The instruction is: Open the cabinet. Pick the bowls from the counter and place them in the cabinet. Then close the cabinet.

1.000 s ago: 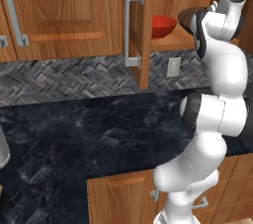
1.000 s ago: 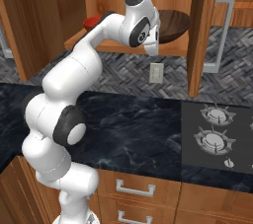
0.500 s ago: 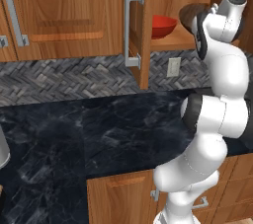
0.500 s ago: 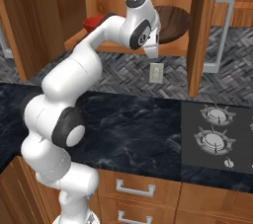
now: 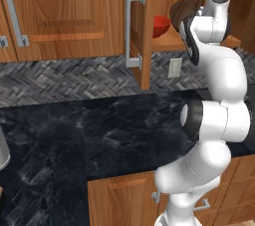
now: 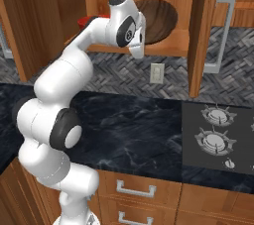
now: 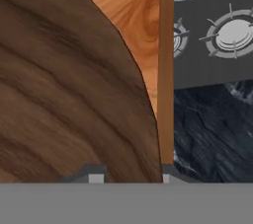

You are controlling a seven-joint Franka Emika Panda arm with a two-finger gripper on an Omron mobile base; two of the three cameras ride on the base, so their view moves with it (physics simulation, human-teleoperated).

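Note:
The cabinet (image 5: 144, 46) (image 6: 201, 30) stands open, both doors swung out. A glossy red bowl (image 5: 160, 26) (image 6: 87, 21) sits on its lower shelf (image 6: 173, 38). The dark brown wood-grain bowl (image 5: 182, 11) (image 6: 156, 21) (image 7: 64, 94) stands almost on edge on the same shelf, right of the red one. My gripper (image 6: 141, 48) (image 7: 131, 176) is inside the cabinet at this bowl's lower rim. In the hand view the rim lies between the fingertips (image 7: 96, 176). Whether they still press on it I cannot tell. The black marble counter (image 5: 99, 135) (image 6: 134, 135) lies below.
A gas stove (image 6: 218, 140) (image 7: 232, 30) is set into the counter on the right. A wall outlet (image 6: 157, 73) sits on the herringbone tile under the shelf. Wooden drawers (image 6: 134, 189) run below the counter. The open doors flank my arm on both sides.
My hand and the brown bowl have shifted together a little to the left along the shelf, toward the red bowl. The red bowl has also shifted a little to the left; the doors have not moved.

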